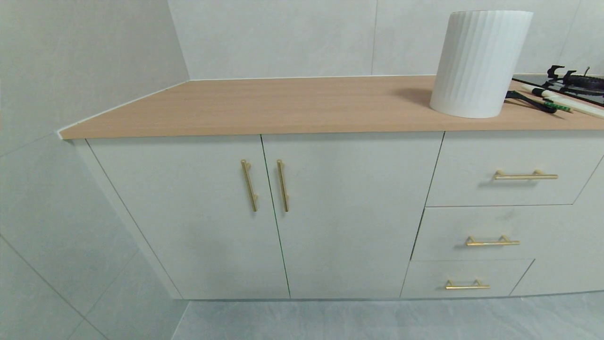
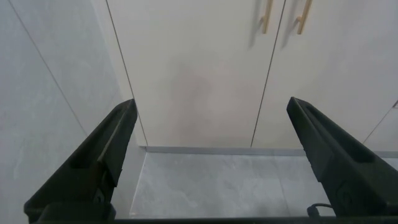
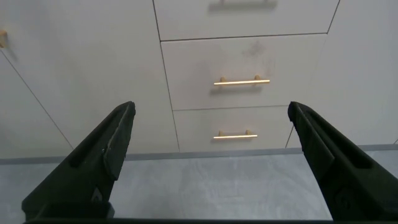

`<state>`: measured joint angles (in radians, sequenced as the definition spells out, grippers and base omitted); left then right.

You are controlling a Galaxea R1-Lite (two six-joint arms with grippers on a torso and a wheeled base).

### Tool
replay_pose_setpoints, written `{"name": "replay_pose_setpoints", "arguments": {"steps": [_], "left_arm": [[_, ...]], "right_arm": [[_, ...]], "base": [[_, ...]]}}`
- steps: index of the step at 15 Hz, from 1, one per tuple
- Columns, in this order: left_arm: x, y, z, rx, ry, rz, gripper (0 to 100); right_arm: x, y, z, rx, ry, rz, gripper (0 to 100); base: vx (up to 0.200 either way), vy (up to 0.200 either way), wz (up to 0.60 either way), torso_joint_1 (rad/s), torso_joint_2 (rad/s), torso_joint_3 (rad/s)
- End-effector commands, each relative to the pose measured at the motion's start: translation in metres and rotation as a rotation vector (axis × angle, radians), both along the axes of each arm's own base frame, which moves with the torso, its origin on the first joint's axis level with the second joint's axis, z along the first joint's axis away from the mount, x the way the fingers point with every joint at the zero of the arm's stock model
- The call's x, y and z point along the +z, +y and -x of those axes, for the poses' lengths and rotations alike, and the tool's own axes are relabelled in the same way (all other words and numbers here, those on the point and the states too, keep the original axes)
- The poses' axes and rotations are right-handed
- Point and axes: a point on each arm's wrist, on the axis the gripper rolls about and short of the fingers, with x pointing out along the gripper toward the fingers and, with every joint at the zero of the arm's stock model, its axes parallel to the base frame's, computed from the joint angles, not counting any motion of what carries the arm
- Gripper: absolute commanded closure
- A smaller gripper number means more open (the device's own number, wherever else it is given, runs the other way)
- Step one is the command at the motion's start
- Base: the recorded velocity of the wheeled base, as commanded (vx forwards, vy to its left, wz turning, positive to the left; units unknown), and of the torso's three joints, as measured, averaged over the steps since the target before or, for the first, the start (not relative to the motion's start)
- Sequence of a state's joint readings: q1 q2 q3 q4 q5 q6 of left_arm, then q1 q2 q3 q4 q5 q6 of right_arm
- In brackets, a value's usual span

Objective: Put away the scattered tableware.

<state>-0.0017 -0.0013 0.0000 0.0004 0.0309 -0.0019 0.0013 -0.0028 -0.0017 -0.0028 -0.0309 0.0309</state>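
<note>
A white ribbed cylindrical container [image 1: 479, 61] stands on the wooden countertop [image 1: 283, 104] at the right. Beside it, at the far right, lie several utensils [image 1: 552, 101]: a dark-handled one and a white one with a green band. My left gripper [image 2: 211, 109] hangs low with its fingers wide open and nothing between them, facing the base of the cabinet doors [image 2: 199, 68]. My right gripper [image 3: 211, 112] is likewise open and holds nothing, low down in front of the drawers [image 3: 242, 68].
The white cabinet has two doors with gold handles [image 1: 264, 185] and three drawers with gold handles [image 1: 525, 176] at the right. A black stove grate [image 1: 578, 80] sits at the far right of the counter. Tiled walls close the left and back; grey floor lies below.
</note>
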Motion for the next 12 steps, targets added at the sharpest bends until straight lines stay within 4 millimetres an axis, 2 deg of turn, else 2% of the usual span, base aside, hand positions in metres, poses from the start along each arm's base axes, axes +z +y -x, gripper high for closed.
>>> {"name": "replay_pose_setpoints", "arguments": {"steps": [1, 12], "left_arm": [[0.0001, 0.0, -0.0001, 0.0, 0.001, 0.0, 0], [0.0001, 0.0, -0.0001, 0.0, 0.001, 0.001, 0]], "right_arm": [[0.0, 0.0, -0.0002, 0.0, 0.003, 0.0, 0], [0.0, 0.0, -0.0002, 0.0, 0.003, -0.001, 0]], "base": [[0.0, -0.2, 0.0, 0.002, 0.01, 0.002], [0.0, -0.2, 0.0, 0.002, 0.0, 0.001]]}}
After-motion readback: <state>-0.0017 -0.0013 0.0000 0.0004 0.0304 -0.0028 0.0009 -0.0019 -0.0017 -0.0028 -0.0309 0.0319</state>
